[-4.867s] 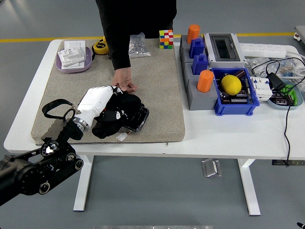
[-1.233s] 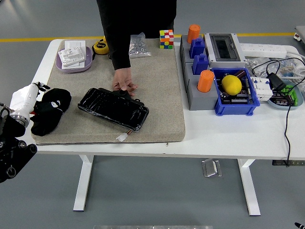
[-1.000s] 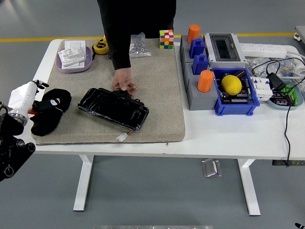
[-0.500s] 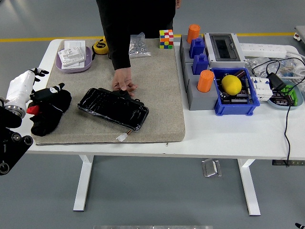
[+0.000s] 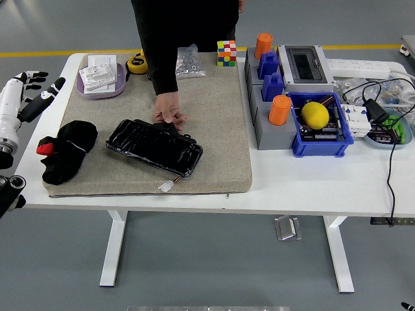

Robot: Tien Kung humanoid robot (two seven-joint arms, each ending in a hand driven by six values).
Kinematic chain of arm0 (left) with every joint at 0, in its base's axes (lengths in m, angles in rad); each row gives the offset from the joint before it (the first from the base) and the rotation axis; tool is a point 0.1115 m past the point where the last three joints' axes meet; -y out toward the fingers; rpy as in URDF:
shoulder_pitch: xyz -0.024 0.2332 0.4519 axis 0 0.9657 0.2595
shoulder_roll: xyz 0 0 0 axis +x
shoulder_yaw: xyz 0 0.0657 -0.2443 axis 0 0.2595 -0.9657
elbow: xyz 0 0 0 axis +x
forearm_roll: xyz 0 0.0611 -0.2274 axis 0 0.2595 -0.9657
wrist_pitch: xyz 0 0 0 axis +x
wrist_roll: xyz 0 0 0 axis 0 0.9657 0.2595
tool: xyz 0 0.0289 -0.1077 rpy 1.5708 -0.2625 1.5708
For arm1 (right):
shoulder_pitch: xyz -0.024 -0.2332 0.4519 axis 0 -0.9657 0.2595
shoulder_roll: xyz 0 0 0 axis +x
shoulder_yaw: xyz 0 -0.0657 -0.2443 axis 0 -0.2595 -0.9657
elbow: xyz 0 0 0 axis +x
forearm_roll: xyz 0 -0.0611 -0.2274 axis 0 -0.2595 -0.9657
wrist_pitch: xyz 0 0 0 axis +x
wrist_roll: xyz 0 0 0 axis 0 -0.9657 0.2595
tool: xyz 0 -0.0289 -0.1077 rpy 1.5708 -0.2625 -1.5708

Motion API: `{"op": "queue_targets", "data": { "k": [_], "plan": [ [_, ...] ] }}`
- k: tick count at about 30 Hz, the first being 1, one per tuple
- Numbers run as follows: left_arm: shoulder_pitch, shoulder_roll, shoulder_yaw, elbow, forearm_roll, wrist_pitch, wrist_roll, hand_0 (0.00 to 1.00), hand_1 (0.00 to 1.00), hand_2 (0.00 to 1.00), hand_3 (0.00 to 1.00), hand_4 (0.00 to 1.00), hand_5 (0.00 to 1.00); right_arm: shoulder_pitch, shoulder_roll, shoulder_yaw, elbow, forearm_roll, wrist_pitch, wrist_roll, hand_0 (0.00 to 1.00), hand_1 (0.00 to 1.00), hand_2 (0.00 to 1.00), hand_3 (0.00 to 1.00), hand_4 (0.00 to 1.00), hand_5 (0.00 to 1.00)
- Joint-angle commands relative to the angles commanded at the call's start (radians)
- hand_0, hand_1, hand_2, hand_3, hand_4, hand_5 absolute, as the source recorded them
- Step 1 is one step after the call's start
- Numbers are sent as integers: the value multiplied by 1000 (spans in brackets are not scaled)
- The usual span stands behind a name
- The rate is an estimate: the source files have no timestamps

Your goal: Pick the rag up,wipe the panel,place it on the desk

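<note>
The black rag (image 5: 65, 150), with a red spot at its left end, lies bunched on the grey mat's (image 5: 214, 129) left end. The glossy black panel (image 5: 154, 147) lies slanted on the mat to its right. A person's hand (image 5: 168, 110) rests on the panel's far edge. My left hand (image 5: 31, 91), white with black fingertips, hovers at the picture's left edge, up and left of the rag, fingers spread and holding nothing. The right arm is out of view.
A purple dish with white parts (image 5: 100, 76), a yellow tape measure (image 5: 136, 63), a bag of screws (image 5: 189, 63) and a colour cube (image 5: 225, 52) stand along the back. Grey and blue boxes, orange cylinders (image 5: 279, 110), a lemon bin (image 5: 316, 116) and cables fill the right side.
My left hand wiped the panel with the rag, carried it left, set it on the mat's left end, let go and has drawn away up and left. The person's hand stayed.
</note>
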Motion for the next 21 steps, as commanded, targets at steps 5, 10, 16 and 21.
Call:
{"op": "queue_targets", "data": {
  "k": [5, 10, 16, 21],
  "plan": [
    [15, 1, -16, -54, -208, -15, -108, 505, 686, 703, 712, 948, 986, 0, 3, 5, 0, -3, -4, 2, 687, 575, 649, 575, 998, 526],
    [21, 3, -17, -89, -400, -47, -161, 511, 680, 690, 692, 927, 955, 1, 5, 4, 0, -4, -7, 2, 688, 576, 649, 576, 998, 525],
    [30, 21, -3, -142, -646, -90, -189, 528, 679, 689, 683, 925, 928, -1, 5, 3, -4, 2, -8, 0, 689, 576, 649, 575, 998, 525],
    [36, 36, -16, -170, -776, -119, -213, 590, 688, 688, 683, 916, 900, -3, 4, -5, -8, 9, -6, -3, 691, 576, 649, 575, 997, 524]
  ]
}}
